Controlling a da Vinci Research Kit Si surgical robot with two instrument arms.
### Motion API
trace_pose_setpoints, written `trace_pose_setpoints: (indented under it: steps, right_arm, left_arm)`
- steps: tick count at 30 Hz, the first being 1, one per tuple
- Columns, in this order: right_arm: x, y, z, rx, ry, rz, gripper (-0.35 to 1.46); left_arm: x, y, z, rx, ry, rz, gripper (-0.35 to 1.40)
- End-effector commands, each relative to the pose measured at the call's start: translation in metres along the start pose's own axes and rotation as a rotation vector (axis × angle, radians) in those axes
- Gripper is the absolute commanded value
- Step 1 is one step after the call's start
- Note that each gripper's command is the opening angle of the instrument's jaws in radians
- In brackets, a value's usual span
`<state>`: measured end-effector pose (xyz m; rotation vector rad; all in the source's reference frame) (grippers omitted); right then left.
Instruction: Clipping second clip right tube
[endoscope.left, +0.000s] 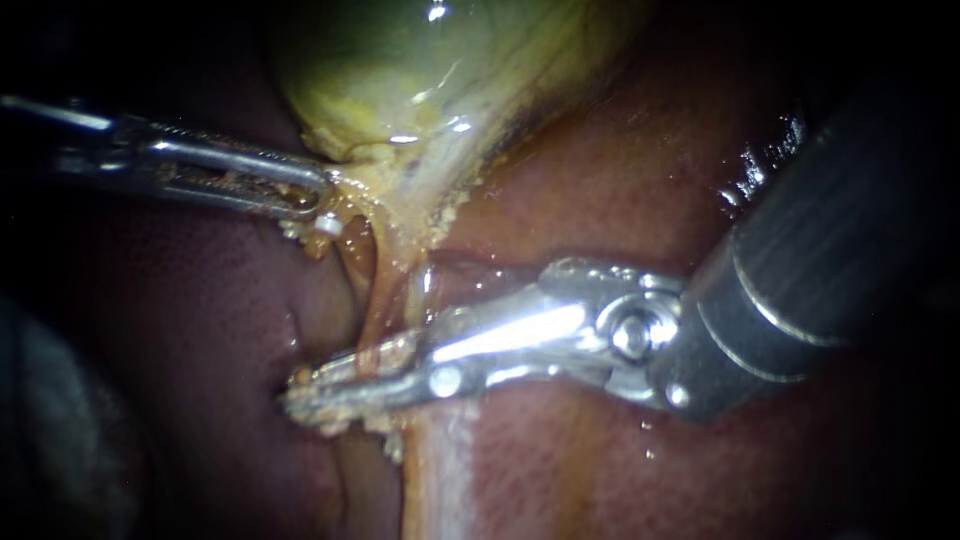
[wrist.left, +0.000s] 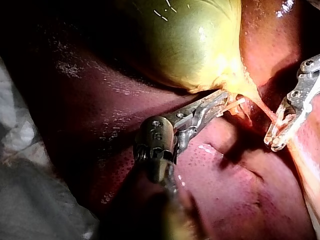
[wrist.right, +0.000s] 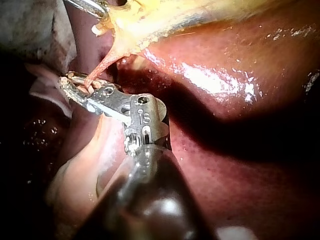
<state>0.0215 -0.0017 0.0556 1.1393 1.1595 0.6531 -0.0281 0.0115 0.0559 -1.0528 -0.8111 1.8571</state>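
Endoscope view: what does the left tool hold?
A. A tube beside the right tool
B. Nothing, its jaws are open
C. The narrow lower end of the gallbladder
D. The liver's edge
C: the left tool has its jaws closed on the yellowish tissue where the gallbladder narrows at its lower end.
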Motion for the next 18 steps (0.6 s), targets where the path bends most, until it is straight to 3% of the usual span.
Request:
trace_pose_setpoints:
  steps: [1, 18]
  right_arm:
    - [0.0001, -0.0001, 0.0000, 0.001, 0.000, 0.008, -0.35]
    - [-0.0006, 0.0001, -0.0001, 0.001, -0.004, 0.022, -0.35]
  left_arm:
    - [0.0000, 0.0000, 0.0000, 0.000, 0.000, 0.000, -0.35]
    - [-0.0001, -0.0001, -0.0001, 0.008, -0.009, 0.001, -0.35]
